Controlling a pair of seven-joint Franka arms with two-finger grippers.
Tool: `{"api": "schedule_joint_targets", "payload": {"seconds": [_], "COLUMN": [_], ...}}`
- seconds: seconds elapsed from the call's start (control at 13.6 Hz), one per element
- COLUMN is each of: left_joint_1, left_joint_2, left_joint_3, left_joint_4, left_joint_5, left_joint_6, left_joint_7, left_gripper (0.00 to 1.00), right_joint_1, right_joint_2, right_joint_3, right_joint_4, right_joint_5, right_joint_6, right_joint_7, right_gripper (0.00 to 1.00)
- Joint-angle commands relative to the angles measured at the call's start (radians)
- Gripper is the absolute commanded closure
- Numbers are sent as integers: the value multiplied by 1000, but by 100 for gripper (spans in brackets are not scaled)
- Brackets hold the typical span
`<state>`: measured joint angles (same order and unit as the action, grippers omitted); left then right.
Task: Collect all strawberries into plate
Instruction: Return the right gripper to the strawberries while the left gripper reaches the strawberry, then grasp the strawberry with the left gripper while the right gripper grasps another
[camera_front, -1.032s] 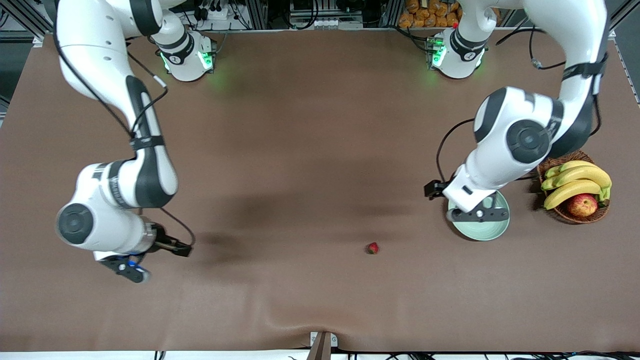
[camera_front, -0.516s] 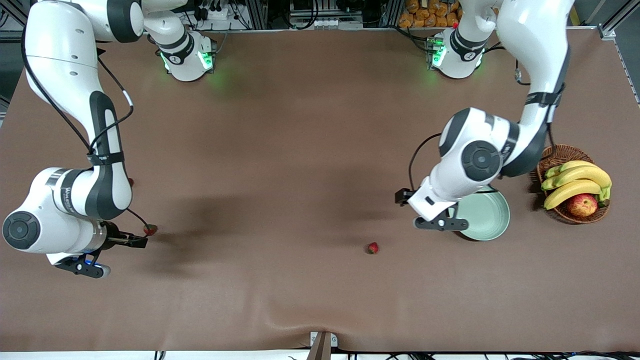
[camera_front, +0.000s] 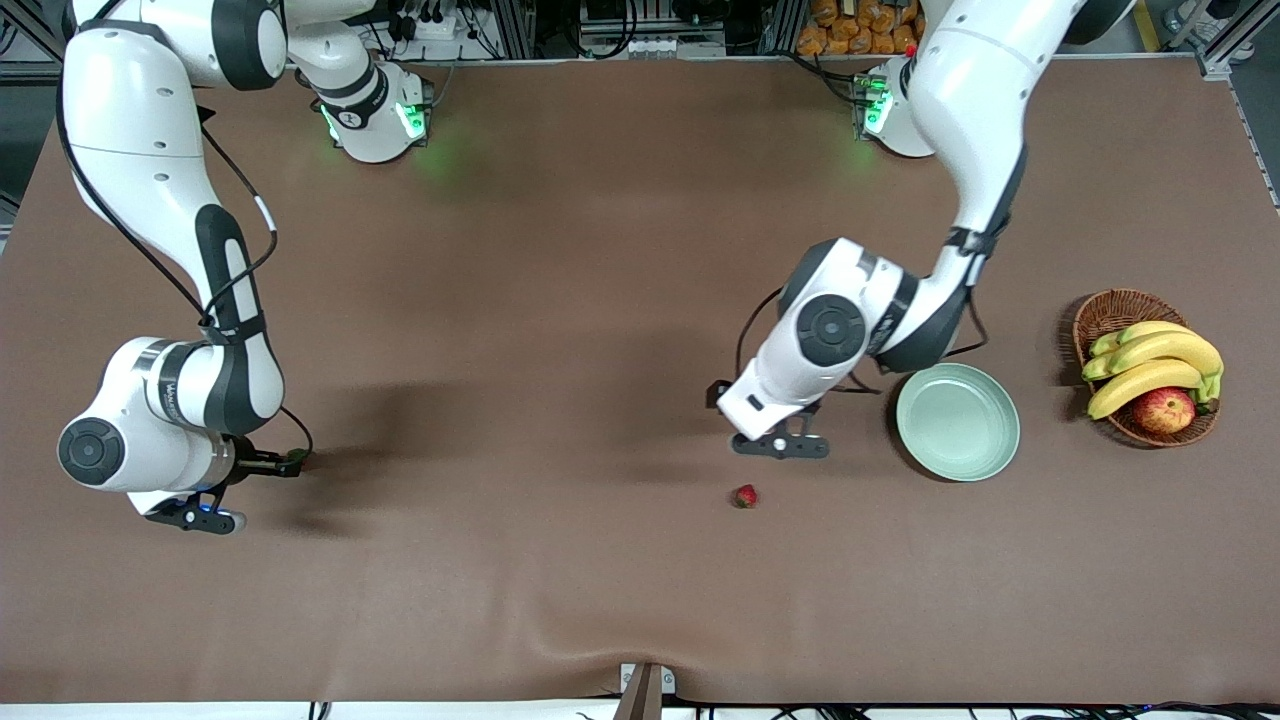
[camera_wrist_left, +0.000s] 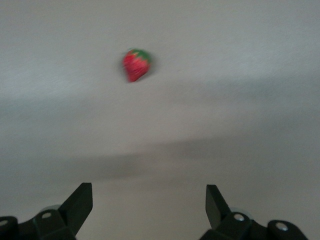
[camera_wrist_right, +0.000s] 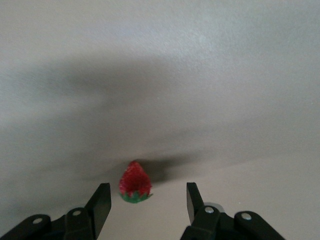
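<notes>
Lower centre of the frame, one strawberry (camera_front: 745, 496) lies on the tablecloth (camera_front: 560, 300). The left gripper (camera_front: 780, 447) hangs over the cloth just above it in the frame, wide open and empty. Its wrist view is smeared, so my aim may be off, and a descent now could clip the berry and roll it. The right gripper (camera_wrist_right: 145, 197), open, straddles a second strawberry (camera_wrist_right: 135, 182), and closing off-centre could squirt it out. The plate (camera_front: 958, 422) sits empty, mid-frame toward the left arm's end.
</notes>
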<state>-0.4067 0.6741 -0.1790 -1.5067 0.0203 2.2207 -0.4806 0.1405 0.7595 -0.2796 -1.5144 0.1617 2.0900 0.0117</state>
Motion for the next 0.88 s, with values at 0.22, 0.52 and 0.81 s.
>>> {"api": "schedule_joint_targets", "payload": {"seconds": [0.22,0.52,0.81], "left_joint_1": [9,20,17], "left_joint_2": [174,223,260], "left_joint_3": [36,78,78], "left_joint_4": [69,75,112], "left_joint_5": [63,61,61], "left_joint_6": [411,444,467], "left_joint_7": [144,385,396], "left_gripper": [0,0,3], "right_joint_1": [-13,-9,-2], "right_joint_2": [4,21,18], "right_joint_3": [19,20,37], "right_joint_4": [-17,-65,-93], "right_joint_5": [62,62,62], "right_joint_6": [28,112,145], "right_joint_7": [-21,-19,-12], "right_gripper": [35,36,88]}}
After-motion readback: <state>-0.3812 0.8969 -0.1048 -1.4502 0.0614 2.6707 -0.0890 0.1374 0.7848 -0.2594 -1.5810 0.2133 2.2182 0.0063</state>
